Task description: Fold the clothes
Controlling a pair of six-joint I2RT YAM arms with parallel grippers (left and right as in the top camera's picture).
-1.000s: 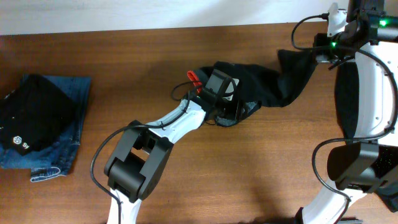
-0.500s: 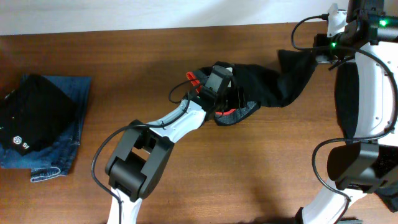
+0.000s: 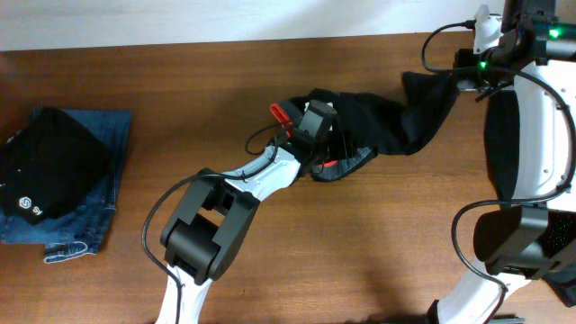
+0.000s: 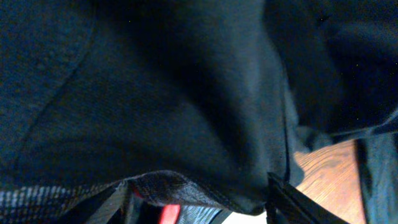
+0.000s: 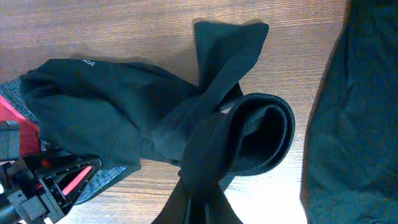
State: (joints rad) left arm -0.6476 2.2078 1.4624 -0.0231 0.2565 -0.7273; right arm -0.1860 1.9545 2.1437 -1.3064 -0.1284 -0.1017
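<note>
Looking through your left wrist camera, you see almost only black cloth, so you cannot tell whether your left jaws grip it. Your right jaws are hard to make out too; they are closed on one leg end at the far right. You have one pair of black trousers bunched mid-tabletop, and one black garment on one pair of blue jeans far left. Since a second ago, more of the red-orange waistband has turned up into sight.
</note>
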